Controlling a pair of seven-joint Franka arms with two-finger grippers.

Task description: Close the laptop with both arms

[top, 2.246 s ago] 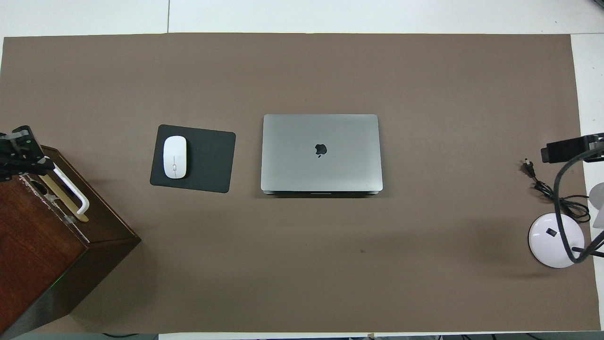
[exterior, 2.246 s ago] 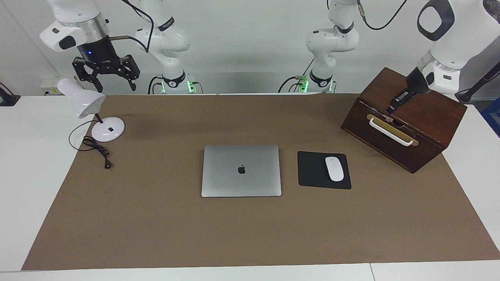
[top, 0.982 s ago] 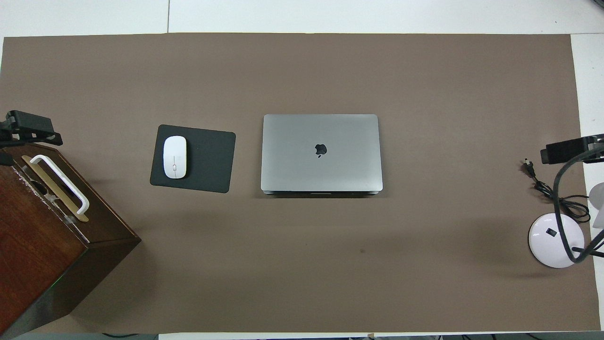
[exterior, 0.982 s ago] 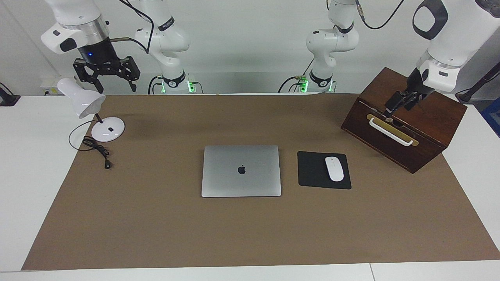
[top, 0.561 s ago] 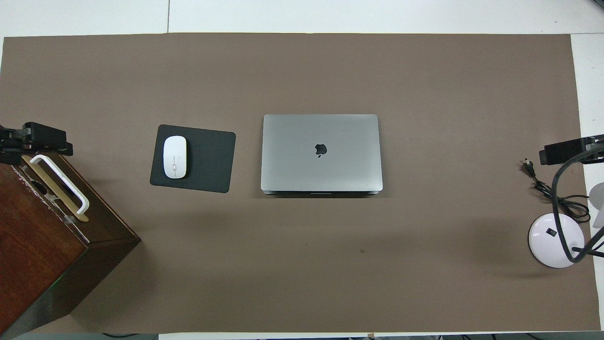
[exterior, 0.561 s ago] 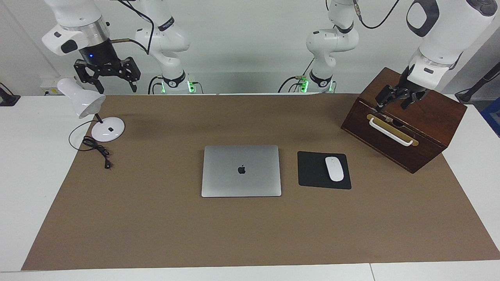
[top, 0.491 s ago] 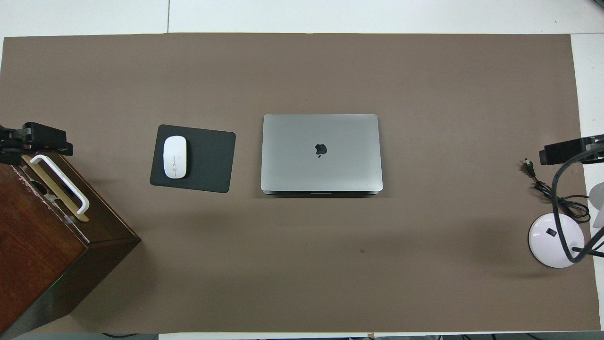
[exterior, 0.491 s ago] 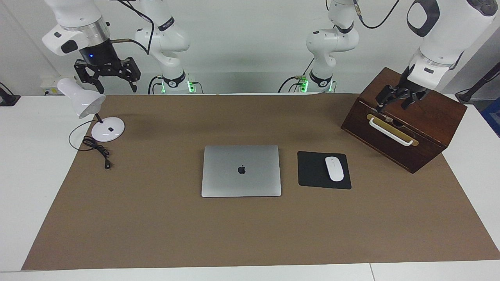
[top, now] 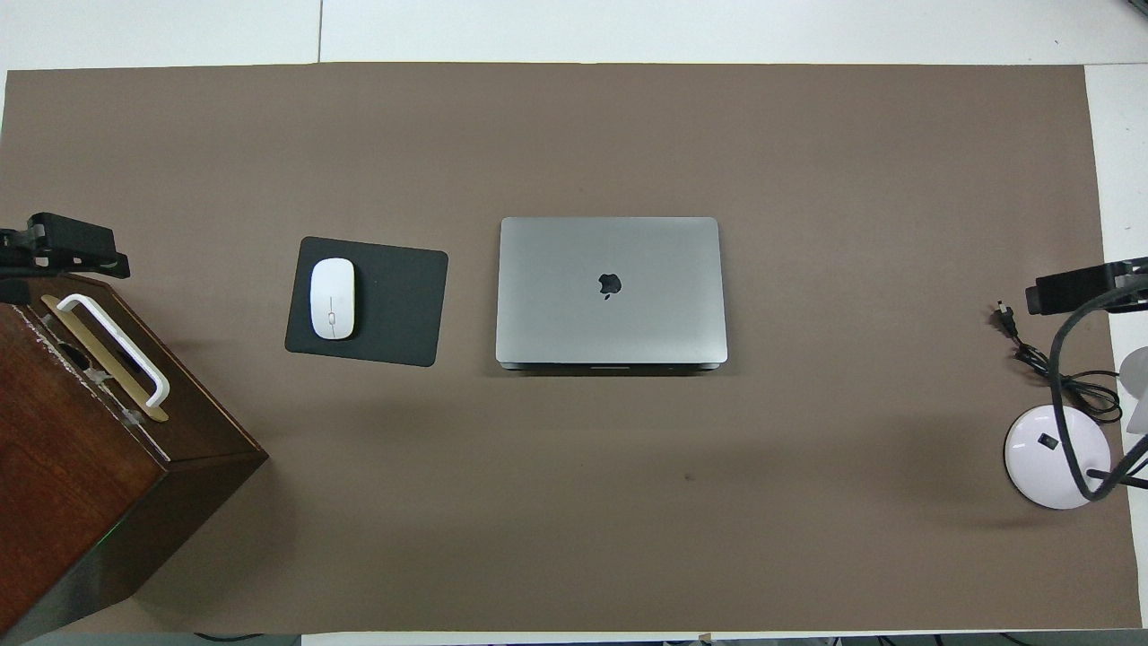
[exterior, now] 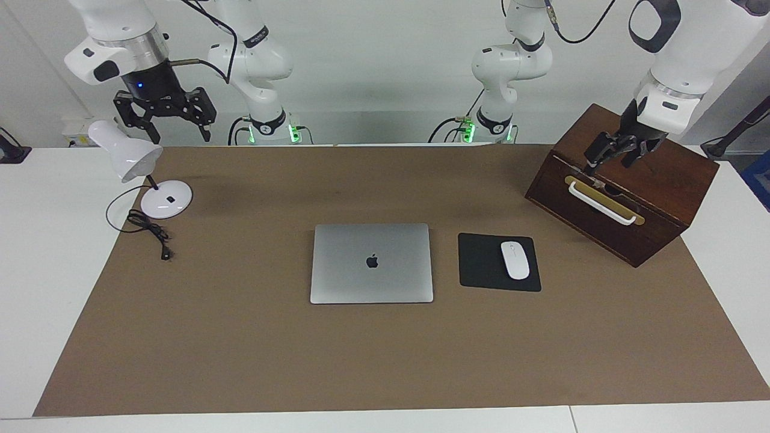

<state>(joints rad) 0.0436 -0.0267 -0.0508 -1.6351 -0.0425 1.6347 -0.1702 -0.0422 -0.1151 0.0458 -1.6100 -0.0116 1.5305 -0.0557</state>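
The silver-grey laptop (exterior: 372,263) lies in the middle of the brown mat with its lid down flat and the dark apple logo facing up, as the overhead view also shows (top: 611,289). No gripper touches it. My right gripper (exterior: 177,133) hangs open and empty above the desk lamp, at the right arm's end of the table. My left gripper (exterior: 612,161) hovers open over the top front edge of the wooden box, at the left arm's end. In the overhead view only a dark part of each shows: the left gripper (top: 63,244) and the right gripper (top: 1076,287).
A black mouse pad (exterior: 481,264) with a white mouse (exterior: 515,260) lies beside the laptop toward the left arm's end. A dark wooden box (exterior: 662,174) with a white handle stands there too. A white desk lamp (exterior: 126,157) and its black cable (exterior: 150,231) sit at the right arm's end.
The left gripper has shifted a little over the box's top edge, and its wrist has turned. The right gripper has barely moved. The laptop has stayed still with its lid down.
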